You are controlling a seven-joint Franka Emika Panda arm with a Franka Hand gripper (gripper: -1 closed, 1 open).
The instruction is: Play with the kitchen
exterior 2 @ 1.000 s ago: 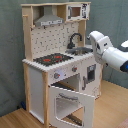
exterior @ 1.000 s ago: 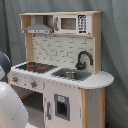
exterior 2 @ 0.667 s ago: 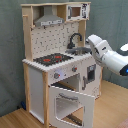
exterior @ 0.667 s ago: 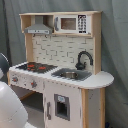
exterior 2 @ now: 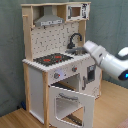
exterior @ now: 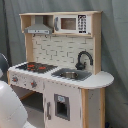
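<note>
- Looking over the tall white and light-wood toy play kitchen (exterior: 60, 65), I have it standing on the floor in front of a grey curtain in both exterior views, filling most of each picture, with its pegboard back upright and its counter level.
- My white robot arm (exterior 2: 107, 59) comes in from the second exterior view's right and lies across the counter edge towards the sink side; in the first exterior view only a white rounded part of it shows at the lower left corner.
- I see the windowed oven door (exterior 2: 72, 100) under the stove hanging open, swung sideways and outward in the second exterior view.
- Up top sit the grey hood (exterior: 38, 29) and, beside it, a small white toy microwave (exterior: 75, 23) on the shelf.
- On the counter, the red-ringed stove (exterior: 36, 66) is to the first exterior view's left of the steel sink (exterior: 70, 74), and the black curved faucet (exterior: 83, 59) rises just behind the sink.
- I cannot tell how the gripper is set, since the arm's end is lost against the counter near the sink in the second exterior view.
- My judgement is that I am in a reaching step, heading for the sink or faucet area, with nothing picked up as far as I can see.
- Next I would need a slow, careful approach, keeping the arm clear of the faucet's arch and the open door below.
</note>
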